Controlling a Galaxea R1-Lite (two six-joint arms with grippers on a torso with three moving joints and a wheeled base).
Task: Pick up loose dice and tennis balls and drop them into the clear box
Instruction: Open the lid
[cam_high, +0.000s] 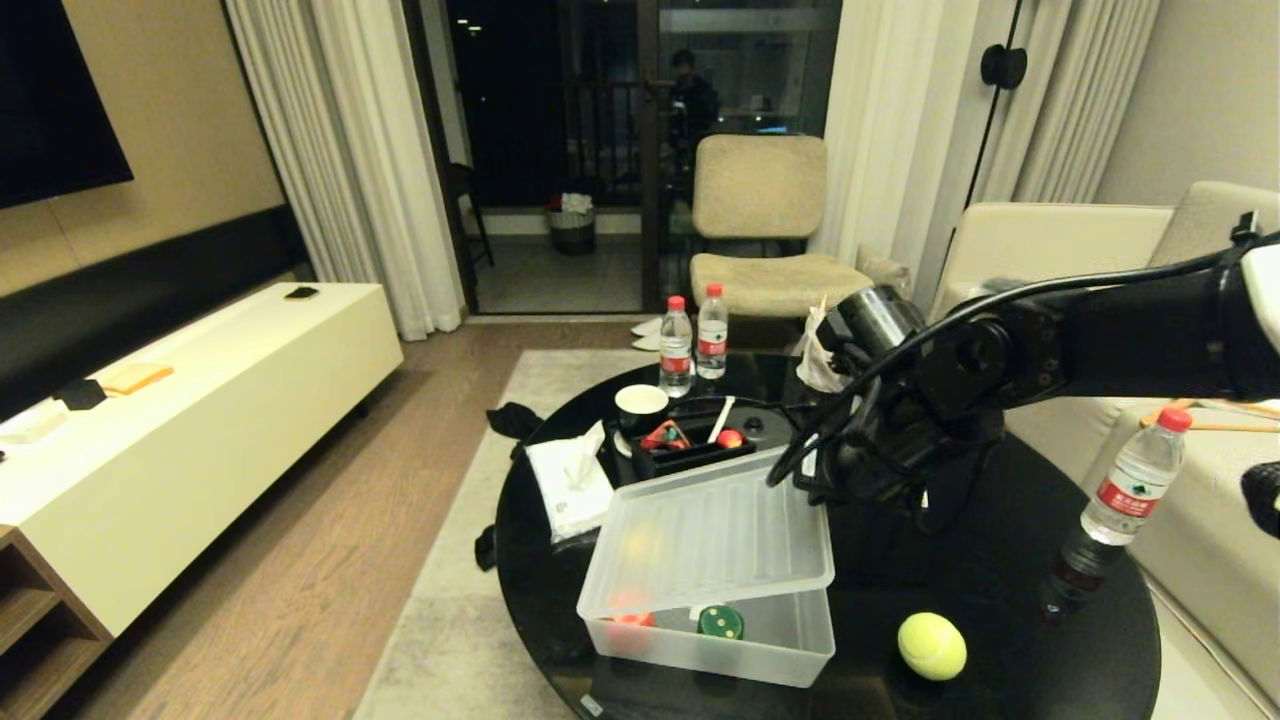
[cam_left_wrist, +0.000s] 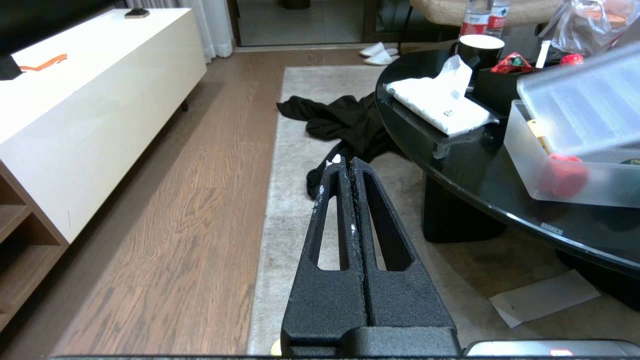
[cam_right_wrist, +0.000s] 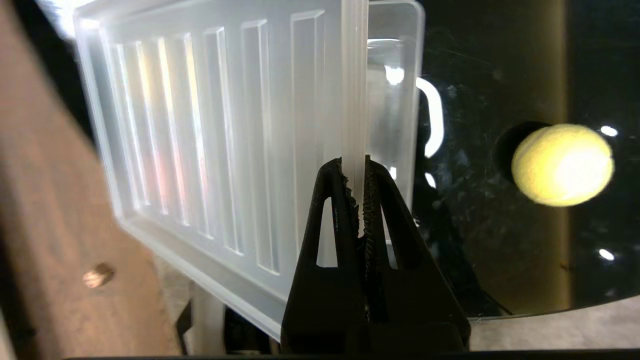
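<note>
Fingers of the right gripper (cam_right_wrist: 356, 200) are pinched tight on the raised edge of the ribbed translucent plastic lid (cam_high: 715, 535), holding it tilted above the clear frosted rectangular box (cam_high: 745, 655), so that the lid's far right corner is lifted and the near end of the box shows open beneath it. The box stands on the near part of the round glossy black table (cam_high: 1000, 600). Inside it, at the near wall, lie a green spotted die (cam_high: 720, 623) and a red piece (cam_high: 630, 620) to its left. One fuzzy yellow-green tennis ball (cam_high: 932, 646) rests loose on the tabletop just right of the box, apart from it. Beyond the box sit a black rectangular organiser (cam_high: 690, 447), a white tissue pack (cam_high: 568, 485) to its left and a dark cup with a white inside (cam_high: 641, 406). The left gripper (cam_left_wrist: 346, 162) hangs off the table's left side above the grey rug (cam_left_wrist: 295, 200), its two black fingers pressed together and holding nothing.
</note>
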